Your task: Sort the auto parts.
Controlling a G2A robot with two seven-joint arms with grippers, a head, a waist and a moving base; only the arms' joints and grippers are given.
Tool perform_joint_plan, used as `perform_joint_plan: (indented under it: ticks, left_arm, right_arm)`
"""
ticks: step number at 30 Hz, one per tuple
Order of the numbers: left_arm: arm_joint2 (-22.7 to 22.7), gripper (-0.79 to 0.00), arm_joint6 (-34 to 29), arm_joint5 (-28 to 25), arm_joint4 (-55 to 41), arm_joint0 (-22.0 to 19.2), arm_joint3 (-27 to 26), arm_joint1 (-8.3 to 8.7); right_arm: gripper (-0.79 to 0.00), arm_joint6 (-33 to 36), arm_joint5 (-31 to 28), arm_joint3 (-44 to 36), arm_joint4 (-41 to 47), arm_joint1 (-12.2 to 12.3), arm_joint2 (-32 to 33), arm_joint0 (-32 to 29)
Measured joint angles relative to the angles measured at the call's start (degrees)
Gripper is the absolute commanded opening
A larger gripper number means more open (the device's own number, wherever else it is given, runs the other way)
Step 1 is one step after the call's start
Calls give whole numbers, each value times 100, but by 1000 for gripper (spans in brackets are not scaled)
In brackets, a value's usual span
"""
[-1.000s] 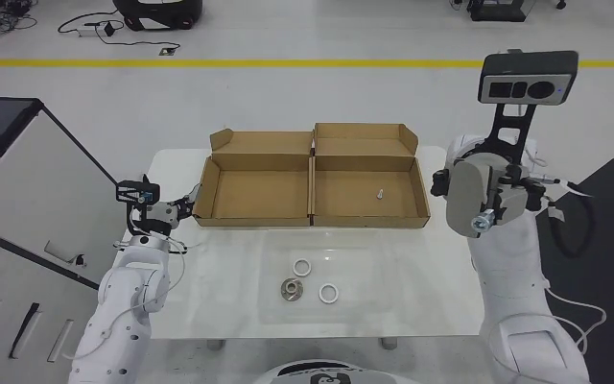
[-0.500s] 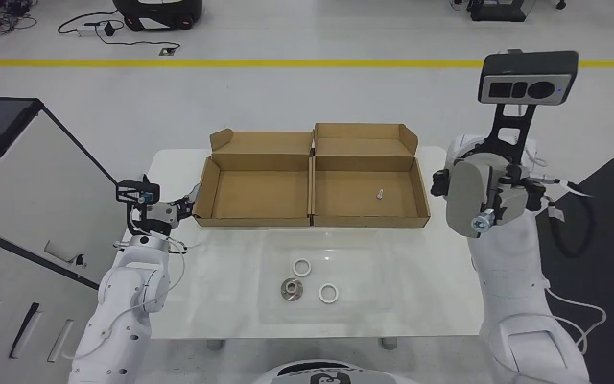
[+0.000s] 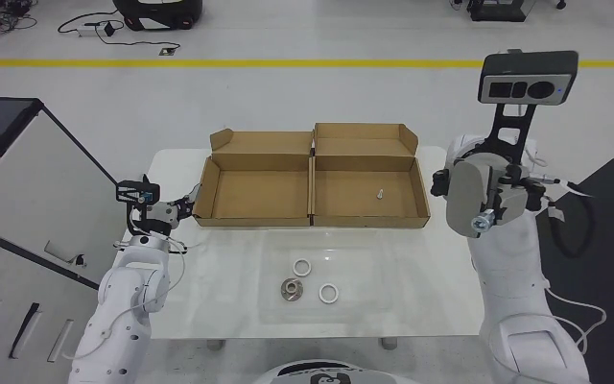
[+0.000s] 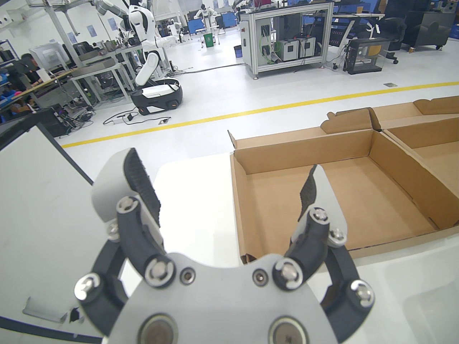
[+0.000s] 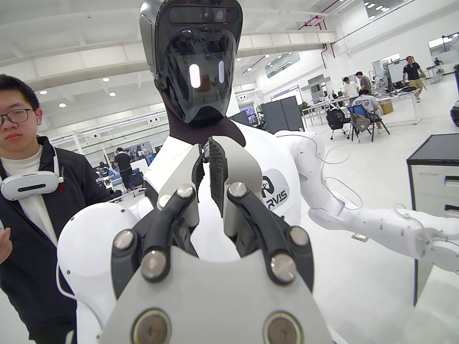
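Near the counter's (image 3: 422, 278) front edge, white rings (image 3: 301, 266) are lying, likely light and stiff, best pinched across the rim. The left claw (image 4: 222, 166) is gaping empty, the right claw (image 5: 207, 144) sitting nearly shut.

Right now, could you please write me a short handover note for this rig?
Left gripper: open, holding nothing, beside the left box.
Right gripper: shut, raised to the right of the table; it pinches a screw.
Done: one screw in the right box.
Left: two white rings and a metal part on the table, in front of the boxes.
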Motion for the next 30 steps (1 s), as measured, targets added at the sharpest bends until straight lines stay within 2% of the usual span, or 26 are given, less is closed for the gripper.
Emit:
perform_joint_plan:
  ticks: [13, 16, 25, 30]
  left_arm:
    - [0, 0, 0, 0, 0, 0, 0, 0]
    - [0, 0, 0, 0, 0, 0, 0, 0]
    - [0, 0, 0, 0, 0, 0, 0, 0]
    - [0, 0, 0, 0, 0, 0, 0, 0]
  right_arm:
    - [-785, -6, 0, -7, 2, -1, -2, -5]
    - [-785, -202, -8, -101, -60, -7, -31, -78]
    - [-785, -652, 407, 170, -1450, 121, 442, -140]
    - [-785, -565, 1030, 345, -2965, 290, 855, -39]
